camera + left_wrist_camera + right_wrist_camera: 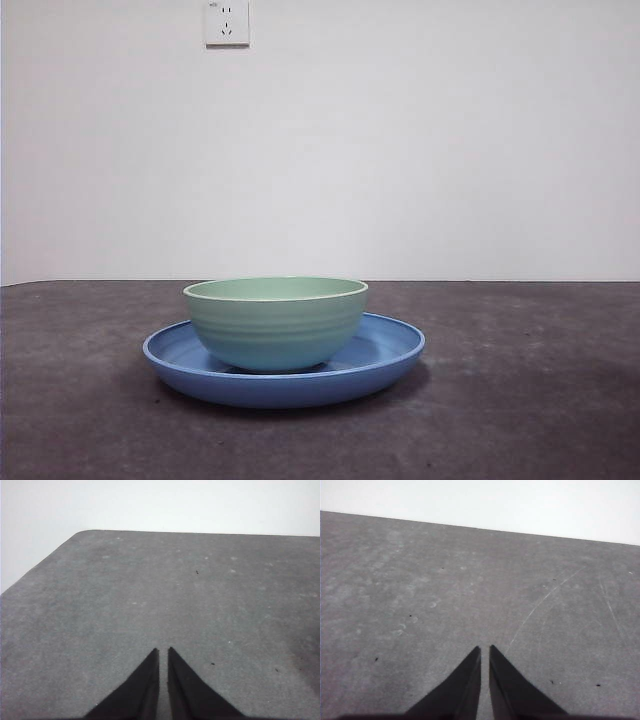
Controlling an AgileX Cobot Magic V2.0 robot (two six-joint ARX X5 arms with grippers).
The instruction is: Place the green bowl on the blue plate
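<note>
The green bowl (276,322) sits upright inside the blue plate (392,352), its base on the plate floor and roughly centred; judge the placement as complete. The plate rests flat on the dark grey table (530,400). Behind it you see a white wall with a socket (227,22). Neither arm appears in the front view. The left gripper (163,651) and the right gripper (485,649) each face bare tabletop, jaws drawn together with only a thin slit between them, holding nothing. How far each stands from the dishes cannot be told from the wrist views — neither shows them. Remaining risk is low: a careless arm sweep across the table could knock the plate rim and slide the bowl — keep both arms clear.
</note>
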